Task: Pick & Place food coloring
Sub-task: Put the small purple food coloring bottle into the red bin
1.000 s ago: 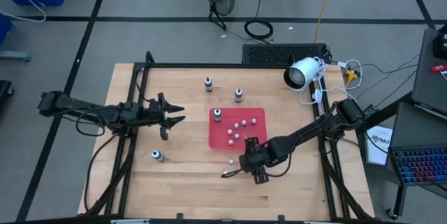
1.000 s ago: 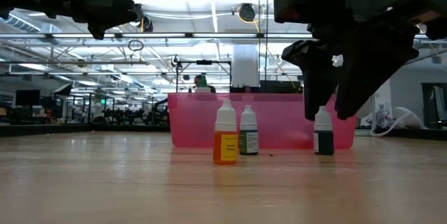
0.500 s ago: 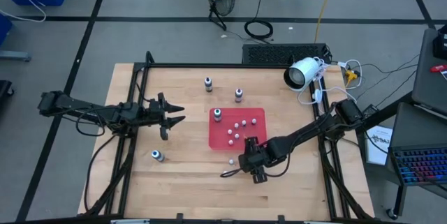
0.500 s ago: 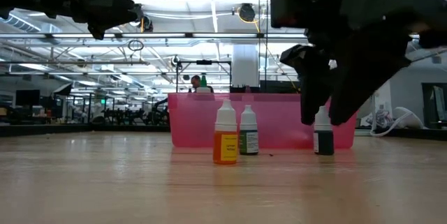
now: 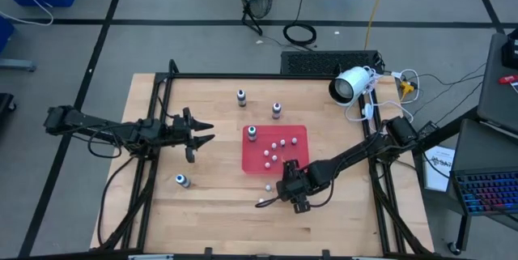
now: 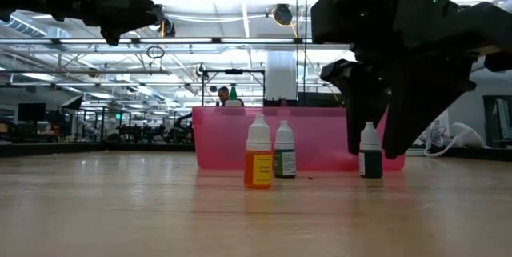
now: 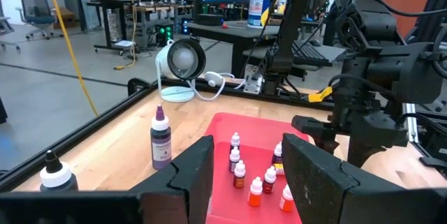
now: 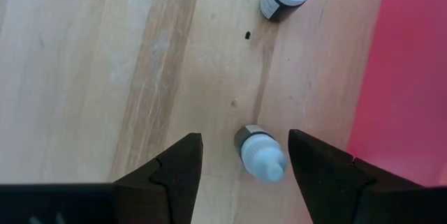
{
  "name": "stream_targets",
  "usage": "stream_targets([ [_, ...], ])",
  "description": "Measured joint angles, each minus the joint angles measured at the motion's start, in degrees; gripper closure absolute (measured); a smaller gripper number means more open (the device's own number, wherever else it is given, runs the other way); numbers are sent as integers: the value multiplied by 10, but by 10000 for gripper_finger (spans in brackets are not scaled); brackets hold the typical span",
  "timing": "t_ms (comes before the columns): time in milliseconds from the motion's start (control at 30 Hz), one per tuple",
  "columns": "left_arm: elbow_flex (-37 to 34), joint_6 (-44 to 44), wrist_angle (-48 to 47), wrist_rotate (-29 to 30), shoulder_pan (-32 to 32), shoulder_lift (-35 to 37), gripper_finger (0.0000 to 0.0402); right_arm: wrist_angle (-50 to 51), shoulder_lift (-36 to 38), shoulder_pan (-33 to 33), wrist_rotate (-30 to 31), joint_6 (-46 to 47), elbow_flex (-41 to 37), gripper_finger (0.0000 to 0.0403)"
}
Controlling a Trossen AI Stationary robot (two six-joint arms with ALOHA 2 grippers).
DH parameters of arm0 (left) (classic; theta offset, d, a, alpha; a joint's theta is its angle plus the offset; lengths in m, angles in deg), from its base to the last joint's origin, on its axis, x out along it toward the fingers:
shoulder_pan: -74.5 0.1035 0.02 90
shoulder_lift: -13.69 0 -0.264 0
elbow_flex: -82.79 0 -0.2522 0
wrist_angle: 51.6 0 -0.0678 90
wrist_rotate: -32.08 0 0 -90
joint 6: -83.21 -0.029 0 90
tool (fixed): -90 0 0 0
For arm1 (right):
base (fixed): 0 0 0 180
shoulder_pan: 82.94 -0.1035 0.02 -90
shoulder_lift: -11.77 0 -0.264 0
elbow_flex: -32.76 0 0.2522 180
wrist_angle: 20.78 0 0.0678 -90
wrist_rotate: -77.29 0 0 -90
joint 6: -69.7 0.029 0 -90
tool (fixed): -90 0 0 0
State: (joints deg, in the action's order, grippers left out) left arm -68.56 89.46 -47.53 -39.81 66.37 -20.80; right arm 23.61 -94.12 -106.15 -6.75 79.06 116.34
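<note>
Red tray [image 5: 298,134] sits in the middle of the table with small bottles inside it. One dark food coloring bottle [image 8: 264,160] stands on the wood just beside the tray's near edge. Two more bottles [image 6: 258,162] stand close by on the table, to its left in the low view.

The right gripper [image 8: 244,144] has dropped a little lower in the last second. Its two fingers [image 6: 358,129] now hang on either side of the dark bottle. They are spread apart and do not touch it, so nothing is held yet.

I think this means the grab is almost ready. The fingers need to squeeze shut on the bottle, and then it can be lifted into the tray. The bottle is small and tall, so a bump could tip it.

The left gripper [image 5: 202,134] waits out on the left side of the table, fingers spread and holding nothing.
</note>
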Motion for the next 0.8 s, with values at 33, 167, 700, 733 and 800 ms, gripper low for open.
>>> stream_targets([
  [33,0,0,0,0,0,0,231,0,0,0,0,0,0,203],
  [167,0,0,0,0,0,0,231,0,0,4,0,0,0,209],
  [700,0,0,0,0,0,0,231,5,0,11,-16,-11,0,297],
  [733,0,0,0,0,0,0,231,5,0,11,-17,-11,0,300],
  [800,0,0,0,0,0,0,231,9,0,11,-17,-11,0,305],
])
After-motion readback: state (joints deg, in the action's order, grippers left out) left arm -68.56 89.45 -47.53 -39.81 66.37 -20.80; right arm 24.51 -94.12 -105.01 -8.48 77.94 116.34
